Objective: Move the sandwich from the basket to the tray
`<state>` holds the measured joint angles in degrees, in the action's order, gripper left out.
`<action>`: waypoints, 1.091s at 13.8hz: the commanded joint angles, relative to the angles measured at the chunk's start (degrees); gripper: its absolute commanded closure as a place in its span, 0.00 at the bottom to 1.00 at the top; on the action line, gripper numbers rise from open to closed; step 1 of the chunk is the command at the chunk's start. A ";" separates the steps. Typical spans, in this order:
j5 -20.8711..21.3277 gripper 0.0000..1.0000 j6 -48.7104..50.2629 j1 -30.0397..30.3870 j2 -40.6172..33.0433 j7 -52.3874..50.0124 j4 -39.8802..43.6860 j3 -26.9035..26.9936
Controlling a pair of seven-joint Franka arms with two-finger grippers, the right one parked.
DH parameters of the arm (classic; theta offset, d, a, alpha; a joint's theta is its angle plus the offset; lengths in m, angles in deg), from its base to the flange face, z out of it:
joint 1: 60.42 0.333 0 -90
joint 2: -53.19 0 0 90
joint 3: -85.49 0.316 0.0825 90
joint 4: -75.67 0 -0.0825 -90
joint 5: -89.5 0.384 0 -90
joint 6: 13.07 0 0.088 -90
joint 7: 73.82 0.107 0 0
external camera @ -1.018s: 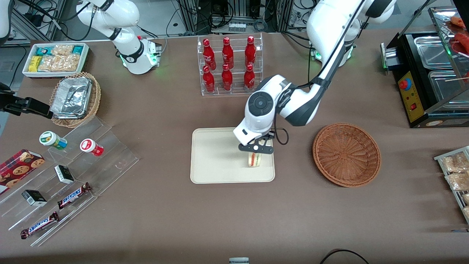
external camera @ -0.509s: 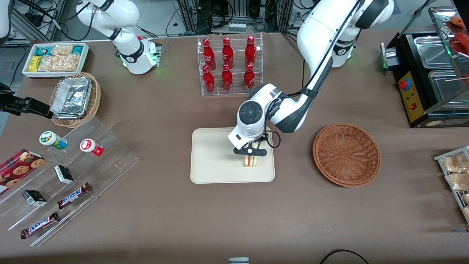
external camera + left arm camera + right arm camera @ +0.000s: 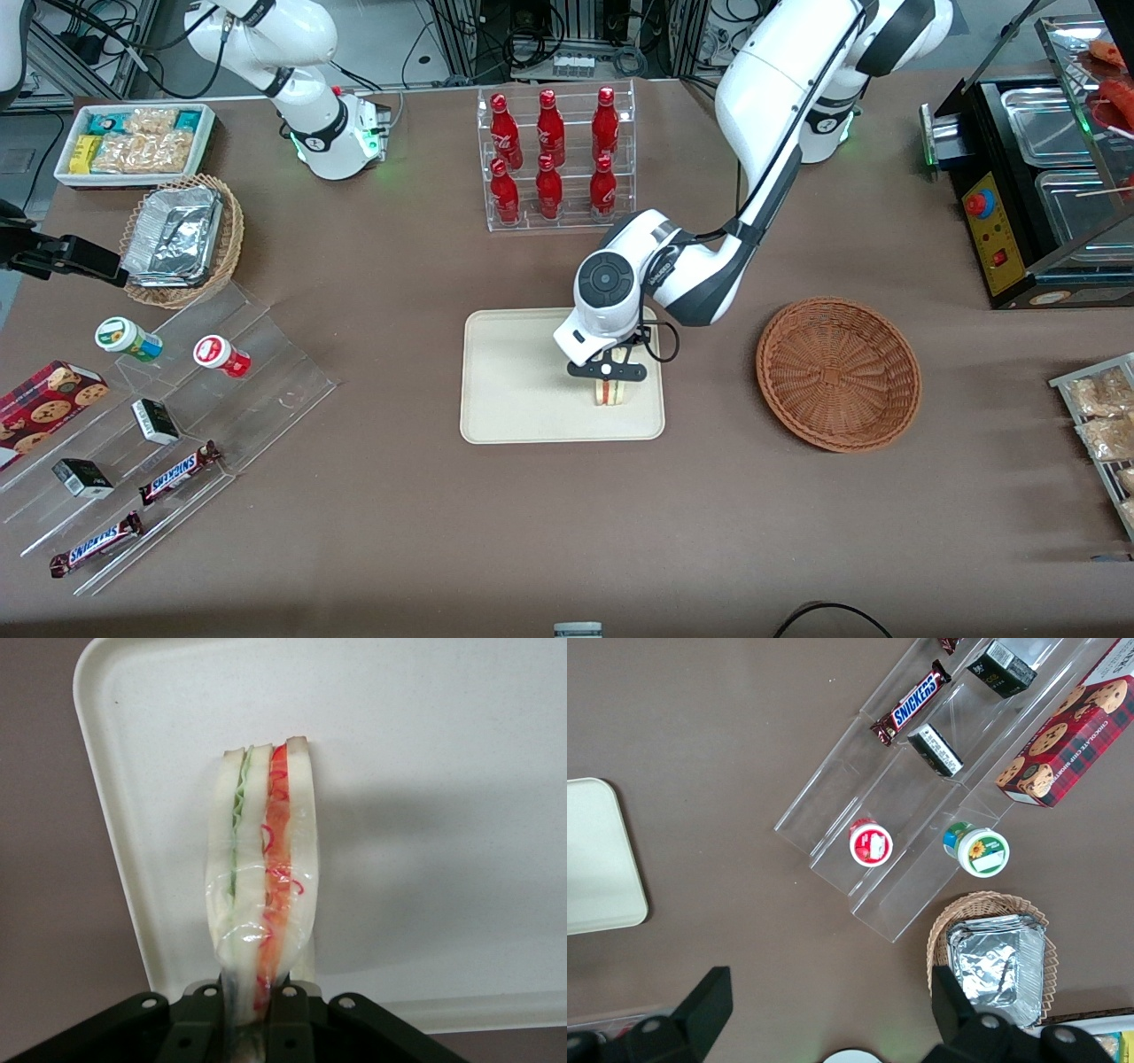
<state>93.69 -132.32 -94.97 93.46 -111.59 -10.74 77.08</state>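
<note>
Tray (image 3: 514, 381) sits mid-table, basket (image 3: 838, 372) empty beside it toward our working arm's end. We hold the gripper (image 3: 608, 372) low over the tray, fingers closed on the sandwich (image 3: 609, 392), kept on edge so the filling faces up and it lands well inside the rim. Versus 0.5 s ago: gripper has come down; likely about to release.
</note>
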 commanded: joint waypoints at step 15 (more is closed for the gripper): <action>0.65 0.00 4.63 4.57 -5.45 -1.61 2.21 0.95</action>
<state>94.36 -130.38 -93.16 91.27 -113.04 -7.62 78.20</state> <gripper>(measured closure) 0.000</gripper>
